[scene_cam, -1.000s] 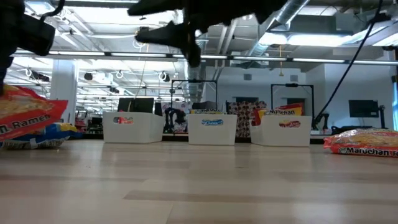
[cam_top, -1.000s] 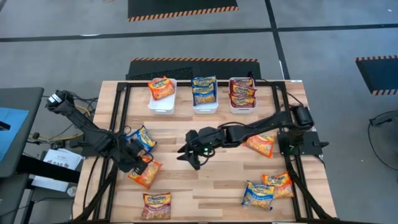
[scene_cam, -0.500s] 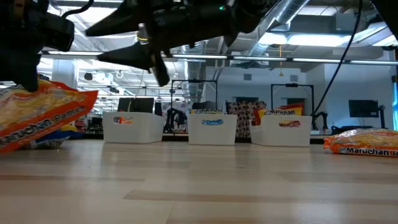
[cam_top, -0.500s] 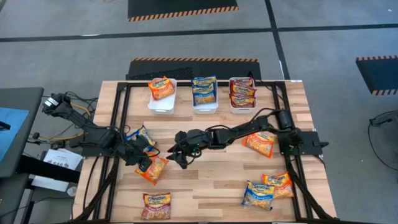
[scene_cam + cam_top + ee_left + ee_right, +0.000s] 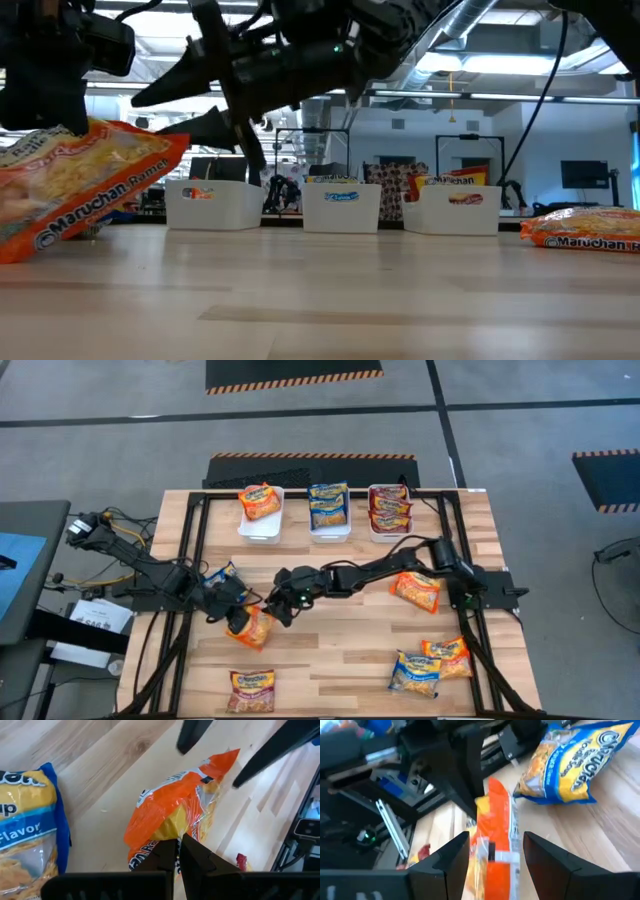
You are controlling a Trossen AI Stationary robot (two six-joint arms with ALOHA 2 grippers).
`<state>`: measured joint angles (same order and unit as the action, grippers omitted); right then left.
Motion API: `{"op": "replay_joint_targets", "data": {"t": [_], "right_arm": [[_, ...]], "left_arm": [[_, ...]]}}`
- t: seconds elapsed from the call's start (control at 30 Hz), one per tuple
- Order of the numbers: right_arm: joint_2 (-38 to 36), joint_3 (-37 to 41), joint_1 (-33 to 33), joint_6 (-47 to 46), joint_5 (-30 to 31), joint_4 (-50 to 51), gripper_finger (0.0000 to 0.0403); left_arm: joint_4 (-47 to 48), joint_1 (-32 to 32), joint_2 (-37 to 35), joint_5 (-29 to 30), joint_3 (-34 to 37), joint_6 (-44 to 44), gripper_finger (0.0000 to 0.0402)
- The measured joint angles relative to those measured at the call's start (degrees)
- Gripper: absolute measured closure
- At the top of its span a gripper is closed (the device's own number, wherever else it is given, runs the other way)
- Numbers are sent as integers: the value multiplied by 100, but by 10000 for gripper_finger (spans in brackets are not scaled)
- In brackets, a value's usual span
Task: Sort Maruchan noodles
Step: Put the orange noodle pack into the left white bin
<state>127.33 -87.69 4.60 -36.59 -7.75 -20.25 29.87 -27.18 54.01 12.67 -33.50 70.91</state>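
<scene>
Orange packet (image 5: 172, 817) — glossy, crinkled (tilted), pinched in left fingers (image 5: 176, 856), right fingers (image 5: 491, 851) spread wide around its end

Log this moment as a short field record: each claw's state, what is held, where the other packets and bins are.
left claw: shut on orange packet, lifted off the table
right claw: open, fingers either side of the packet's free end, not yet closed
handover: appears under way at table's left-centre
bins: three white bins along the far edge, each holding packets
loose packets: blue-and-yellow packet beside the left arm; several more on the table's right and near side
</scene>
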Motion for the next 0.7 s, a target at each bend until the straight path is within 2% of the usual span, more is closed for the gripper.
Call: {"op": "replay_joint_targets", "data": {"t": [0.2,0.7], "right_arm": [[107,1,0,-121,-197,-127,192],[98,-1,17,-106,-247,308,192]], "left_arm": [[-3,37,-2,3,0,-23,401],[-150,35,-2,186,0,-133,401]]}}
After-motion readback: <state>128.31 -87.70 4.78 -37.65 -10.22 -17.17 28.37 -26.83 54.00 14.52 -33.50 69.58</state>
